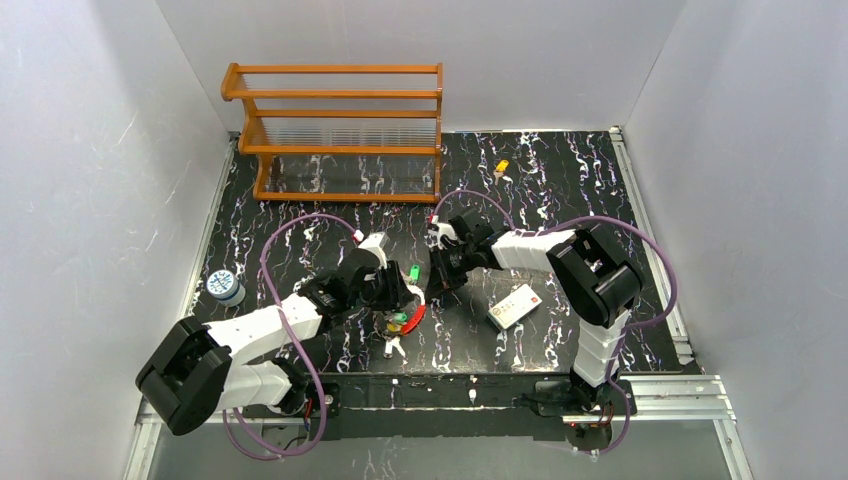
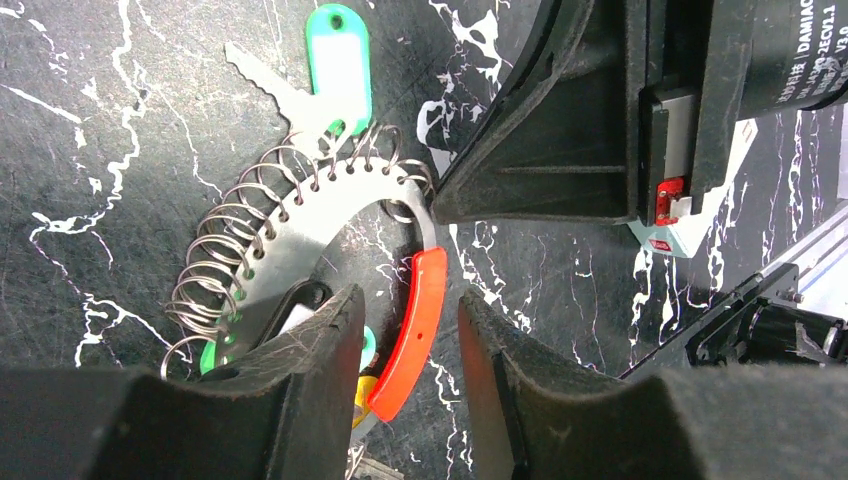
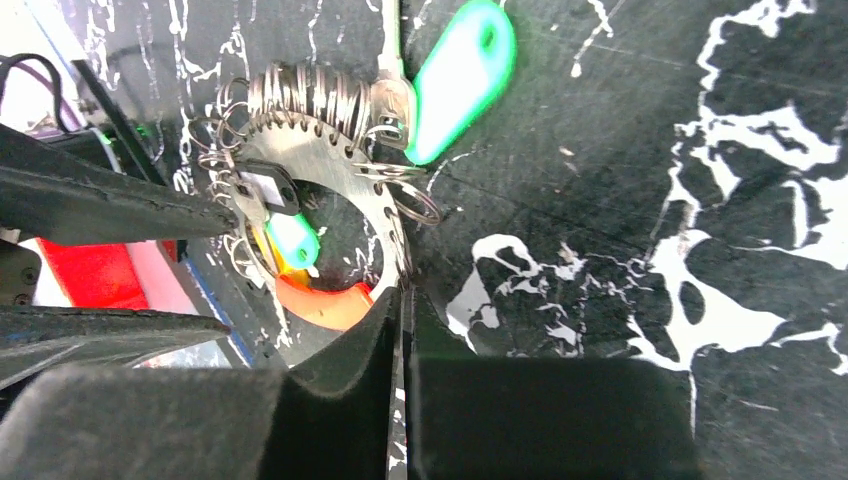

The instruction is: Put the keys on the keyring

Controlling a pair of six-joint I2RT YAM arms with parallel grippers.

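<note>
One tabletop (image 1: 600, 200), black with white veins. Two left fingers (image 2: 300, 360), parted astride the red arc of the keyring (image 2: 300, 215); grip unclear. Two right fingers (image 3: 340, 390), clenched on its metal tip. Keyring, mid-tabletop toward the near edge: flat perforated silver crescent, wire loops, red plastic closure. Green key (image 2: 340, 60) at its rim; yellow key (image 1: 501, 167) near the far edge.

A black marble-patterned tabletop with white veins (image 1: 560, 180) is boxed in on three sides by plain white walls (image 1: 90, 150). An orange-brown slatted wooden rack with two shelves (image 1: 340, 150) stands at its far left. Silver metal rails (image 1: 655, 260) edge the table, and the light is even.
</note>
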